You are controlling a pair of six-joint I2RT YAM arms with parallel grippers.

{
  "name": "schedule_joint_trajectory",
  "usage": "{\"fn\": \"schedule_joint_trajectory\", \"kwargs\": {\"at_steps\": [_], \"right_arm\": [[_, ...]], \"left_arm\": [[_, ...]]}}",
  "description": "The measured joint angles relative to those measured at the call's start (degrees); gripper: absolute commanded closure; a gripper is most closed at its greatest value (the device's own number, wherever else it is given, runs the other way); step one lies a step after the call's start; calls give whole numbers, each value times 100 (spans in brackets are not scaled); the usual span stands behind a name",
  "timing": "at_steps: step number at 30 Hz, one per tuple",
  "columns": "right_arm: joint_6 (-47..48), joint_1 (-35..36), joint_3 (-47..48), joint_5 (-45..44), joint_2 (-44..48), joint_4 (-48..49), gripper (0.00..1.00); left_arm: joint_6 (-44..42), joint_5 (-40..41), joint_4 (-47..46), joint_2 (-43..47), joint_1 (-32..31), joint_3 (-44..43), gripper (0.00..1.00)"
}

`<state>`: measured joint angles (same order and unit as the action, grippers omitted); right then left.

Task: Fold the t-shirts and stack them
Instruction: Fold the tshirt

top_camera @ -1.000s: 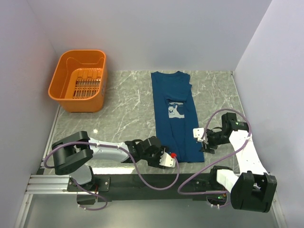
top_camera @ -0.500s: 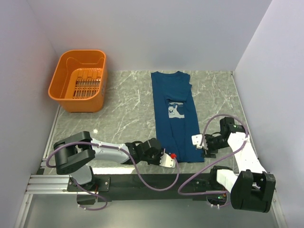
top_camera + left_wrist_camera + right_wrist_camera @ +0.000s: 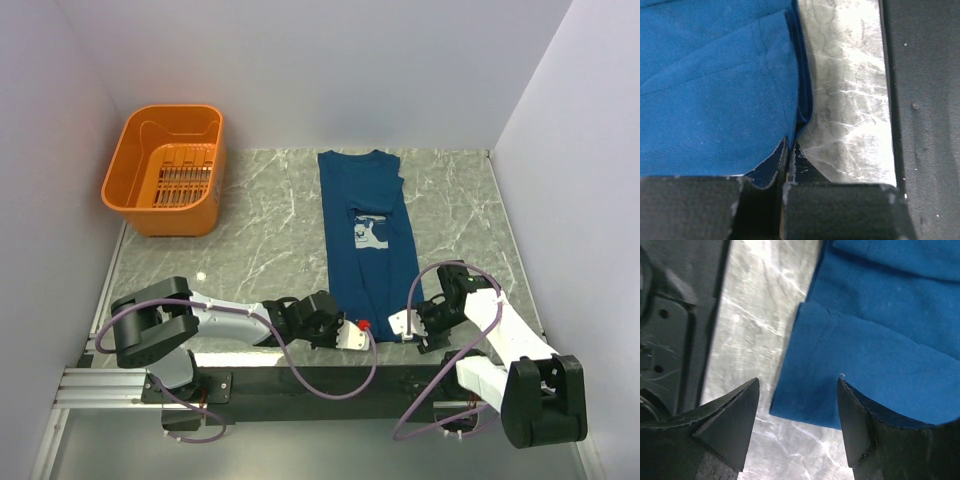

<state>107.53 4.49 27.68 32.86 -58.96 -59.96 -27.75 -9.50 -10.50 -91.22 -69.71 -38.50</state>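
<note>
1. At the near edge of the table (image 3: 270, 230), my left gripper (image 3: 789, 150) was closed tight, pinching the near left corner of the t-shirt (image 3: 715, 90).
2. Just to its right, my right gripper (image 3: 798, 382) stood open over the shirt's near right corner. One finger was above bare marble and the other above blue cloth, and it gripped nothing.
3. From between both grippers, the dark blue t-shirt lay flat on the table. It was folded into a long narrow strip, with its hem toward me and its collar at the far end.
4. Midway along it, the pale blue chest print (image 3: 371, 231) faced up.
5. At the far left, well apart from the shirt, an orange basket (image 3: 160, 215) sat on the table.
</note>
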Motion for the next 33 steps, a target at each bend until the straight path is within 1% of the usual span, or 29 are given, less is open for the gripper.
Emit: {"fn": "schedule_joint_trajectory", "kwargs": {"at_steps": [8,9,10,13,15,16,21,27,33], "right_arm": [[-243,90,-15,-192,0,321,35],[-271,92,-20,-197,0,341,35],[-282,92,-26,-199,0,358,35],[-332,92,-39,-197,0,385,35],[-354,92,-39,-197,0,391,36],[-356,92,-39,-197,0,393,36],[-400,101,-39,-190,0,393,36],[-424,101,-39,-179,0,398,37],[-439,101,-39,-177,2,398,37]], "left_arm": [[116,-166,-4,76,44,79,99],[138,-188,-11,76,55,79,95],[162,-216,-24,76,61,79,83],[267,-302,-103,103,68,87,63],[352,-382,-151,153,66,92,59],[378,-411,-181,168,66,94,53],[505,-483,-326,197,63,94,39],[614,-459,-337,57,24,76,39],[791,-385,-345,-310,0,-208,43]]}}
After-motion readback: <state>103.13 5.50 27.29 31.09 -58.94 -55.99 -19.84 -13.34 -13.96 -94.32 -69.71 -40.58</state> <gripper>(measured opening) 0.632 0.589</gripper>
